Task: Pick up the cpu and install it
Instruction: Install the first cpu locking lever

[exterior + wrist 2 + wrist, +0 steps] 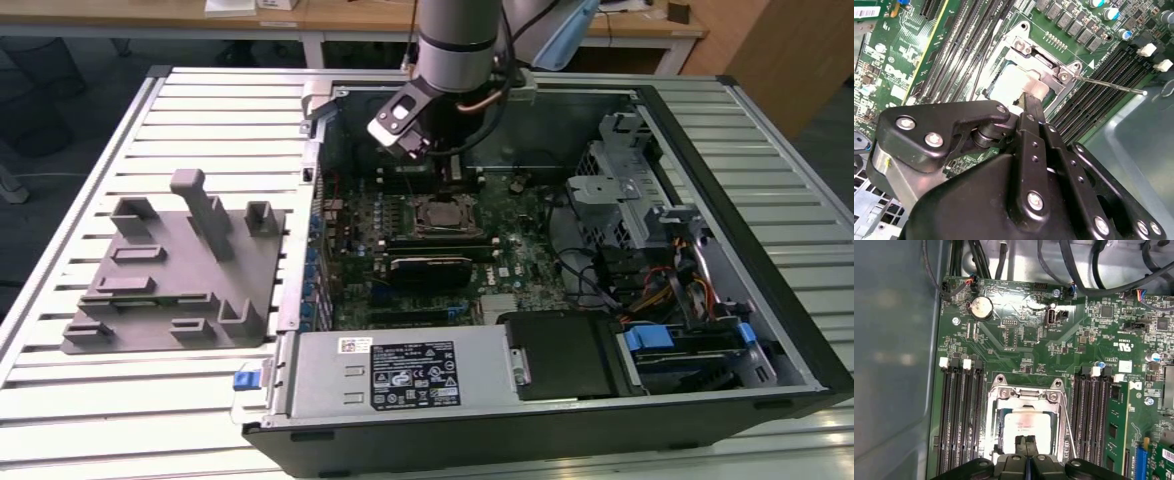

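The cpu (1026, 423) lies flat inside the open socket frame (1024, 390) on the motherboard (1019, 340), its pale top plate showing square to the frame's sides in both wrist views. My claw (1026, 444) is pressed together, the two fingers meeting in a thin seam, with the tips right at one edge of the chip; I cannot tell whether they touch it or hang just above. As I judge it, the step in hand is the seating, and doing it well means keeping the tips straight down over the plate, with no sideways drag that could skew the chip in its bed. Just beside the socket frame the thin retention lever (1109, 85) stands raised and slanting outward, the nearest thing to snag. Memory slots (961, 410) flank the socket frame on both sides, low enough to leave the claw room. Beyond the slots on one side of the socket frame rises the case wall (894, 365), which closes off travel that way. Well apart from the socket frame, outside the case, a grey fixture (174, 270) sits on the desk (80, 150).
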{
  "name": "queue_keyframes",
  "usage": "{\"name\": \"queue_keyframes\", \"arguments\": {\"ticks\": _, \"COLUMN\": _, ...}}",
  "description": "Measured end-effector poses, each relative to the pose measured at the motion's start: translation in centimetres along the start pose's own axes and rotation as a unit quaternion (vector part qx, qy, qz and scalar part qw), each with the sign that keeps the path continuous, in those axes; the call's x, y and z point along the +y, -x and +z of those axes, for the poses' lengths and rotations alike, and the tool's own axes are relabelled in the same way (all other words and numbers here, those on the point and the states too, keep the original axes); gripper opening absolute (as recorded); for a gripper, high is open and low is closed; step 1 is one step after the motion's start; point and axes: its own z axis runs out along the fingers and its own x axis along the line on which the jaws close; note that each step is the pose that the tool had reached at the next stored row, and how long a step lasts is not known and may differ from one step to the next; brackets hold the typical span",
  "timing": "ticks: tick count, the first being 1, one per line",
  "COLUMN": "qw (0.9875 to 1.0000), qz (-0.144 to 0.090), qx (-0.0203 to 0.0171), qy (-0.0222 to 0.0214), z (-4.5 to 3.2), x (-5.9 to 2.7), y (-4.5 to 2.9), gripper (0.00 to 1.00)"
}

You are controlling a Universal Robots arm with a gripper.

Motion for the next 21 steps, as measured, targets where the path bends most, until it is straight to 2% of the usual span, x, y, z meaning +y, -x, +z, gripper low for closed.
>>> {"name": "queue_keyframes", "arguments": {"ticks": 5, "qw": 1.0, "qz": 0.0, "qx": -0.0005, "qy": 0.0, "z": -0.94, "x": 0.01, "y": 0.03, "gripper": 0.11}}
{"name": "queue_keyframes", "arguments": {"ticks": 10, "qw": 1.0, "qz": 0.0, "qx": -0.0003, "qy": 0.0002, "z": -2.82, "x": 0.02, "y": 0.09, "gripper": 0.11}}
{"name": "queue_keyframes", "arguments": {"ticks": 12, "qw": 1.0, "qz": -0.001, "qx": -0.0005, "qy": 0.0002, "z": -3.32, "x": -0.01, "y": 0.11, "gripper": 0.11}}
{"name": "queue_keyframes", "arguments": {"ticks": 17, "qw": 0.9992, "qz": -0.04, "qx": 0.0, "qy": 0.0016, "z": -3.33, "x": -0.05, "y": 0.11, "gripper": 0.11}}
{"name": "queue_keyframes", "arguments": {"ticks": 21, "qw": 0.997, "qz": -0.077, "qx": 0.0004, "qy": 0.0029, "z": -3.32, "x": -0.05, "y": 0.11, "gripper": 0.11}}
